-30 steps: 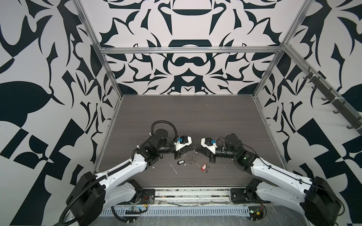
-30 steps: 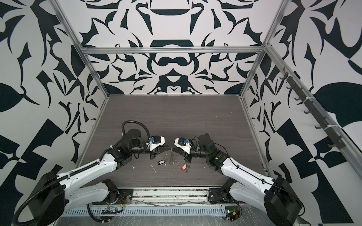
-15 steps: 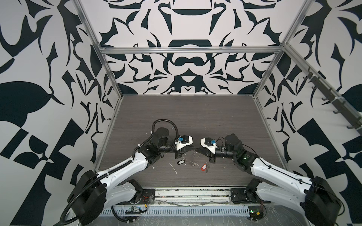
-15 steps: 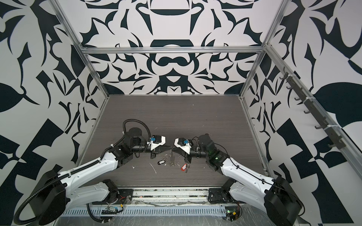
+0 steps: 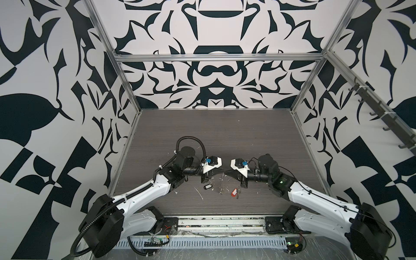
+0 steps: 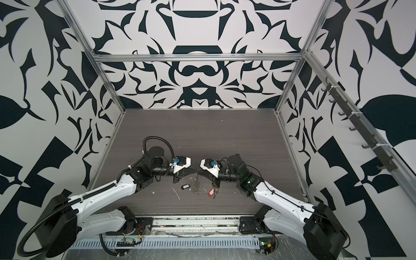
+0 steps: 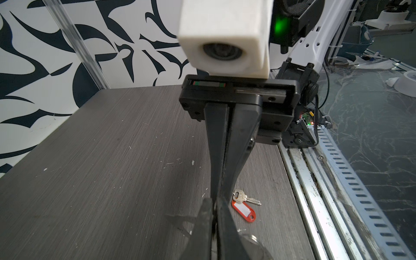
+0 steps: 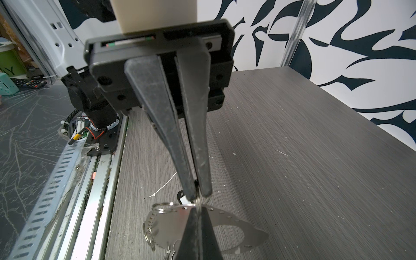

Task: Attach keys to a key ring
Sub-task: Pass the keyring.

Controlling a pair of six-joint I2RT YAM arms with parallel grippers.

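our jaws meet tip to tip above the tabletop: right jaws clamped on the key ring, left jaws pinched narrow on its rim. it hangs down; red-tagged keys lie below, nearer our right arm.

Silver key ring aloft; tagged keys below.
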